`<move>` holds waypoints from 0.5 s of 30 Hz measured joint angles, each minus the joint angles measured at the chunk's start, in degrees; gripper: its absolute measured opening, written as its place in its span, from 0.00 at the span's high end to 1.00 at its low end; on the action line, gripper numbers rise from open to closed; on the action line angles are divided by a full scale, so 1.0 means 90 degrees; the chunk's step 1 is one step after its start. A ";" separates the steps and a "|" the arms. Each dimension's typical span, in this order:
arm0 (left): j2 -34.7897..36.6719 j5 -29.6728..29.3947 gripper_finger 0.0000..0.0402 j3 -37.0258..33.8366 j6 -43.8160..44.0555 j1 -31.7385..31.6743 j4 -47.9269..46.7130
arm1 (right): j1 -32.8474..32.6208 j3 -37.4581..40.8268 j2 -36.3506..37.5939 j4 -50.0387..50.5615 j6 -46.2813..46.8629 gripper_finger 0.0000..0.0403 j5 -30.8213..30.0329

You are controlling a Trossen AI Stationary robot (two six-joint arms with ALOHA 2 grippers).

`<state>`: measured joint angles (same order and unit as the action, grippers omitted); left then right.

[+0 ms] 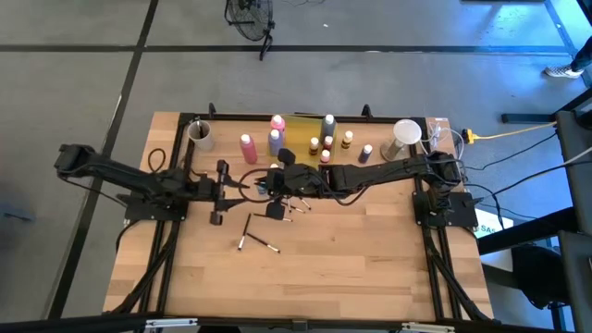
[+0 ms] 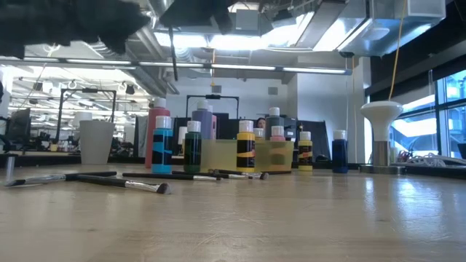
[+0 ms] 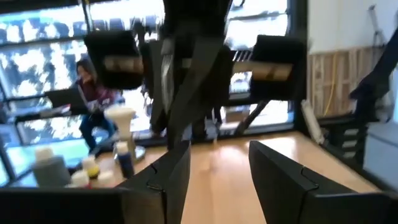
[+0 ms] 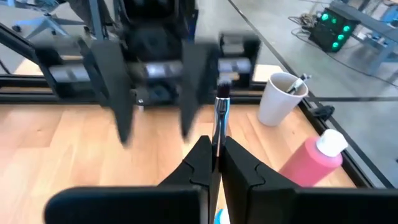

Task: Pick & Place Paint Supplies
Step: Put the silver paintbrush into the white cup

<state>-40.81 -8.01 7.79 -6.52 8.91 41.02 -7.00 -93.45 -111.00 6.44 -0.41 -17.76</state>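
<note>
My right gripper [image 4: 216,152] reaches to the table's middle [image 1: 262,182] and is shut on a thin dark brush [image 4: 221,115]. The brush's handle also shows as a dark line high over the table [image 2: 173,51]. My left gripper [image 3: 217,163] faces it from the left [image 1: 242,185], open and with nothing between its fingers. Several more brushes [image 1: 245,231] [image 1: 268,246] [image 1: 296,205] lie flat on the wood. Pink [image 1: 248,148], purple [image 1: 275,141] and grey [image 1: 328,124] squeeze bottles and small white-capped paint bottles [image 1: 316,146] stand at the back. My right gripper pinches the brush's handle [image 4: 217,142] between its two fingertips, just below the silvery ferrule [image 4: 222,107]. The fingers come from the table's right, slanting slightly down, and lie across the brush. The brush stands roughly upright, clear of the table, its handle hanging below the fingers.
A pale cup [image 1: 200,135] holding a brush stands at the back left, and another pale cup [image 1: 406,135] at the back right. A translucent yellow tray [image 1: 301,123] sits among the bottles. Bare wood lies toward the near edge [image 1: 305,277].
</note>
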 joint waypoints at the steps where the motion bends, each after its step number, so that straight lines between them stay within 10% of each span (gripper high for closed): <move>1: 0.0172 0.0000 0.60 0.0000 -0.0051 0.0058 -0.0049 | 0.0000 0.0000 0.0000 0.0041 0.0009 0.96 -0.0025; 15: 0.0321 -0.1338 0.61 0.0000 -0.1209 0.0237 0.0725 | 0.0080 0.0000 -0.0037 -0.0293 0.0137 0.96 -0.0027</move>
<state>-37.92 -20.06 7.79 -17.40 11.05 47.55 -6.28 -93.45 -111.33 3.80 0.82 -18.00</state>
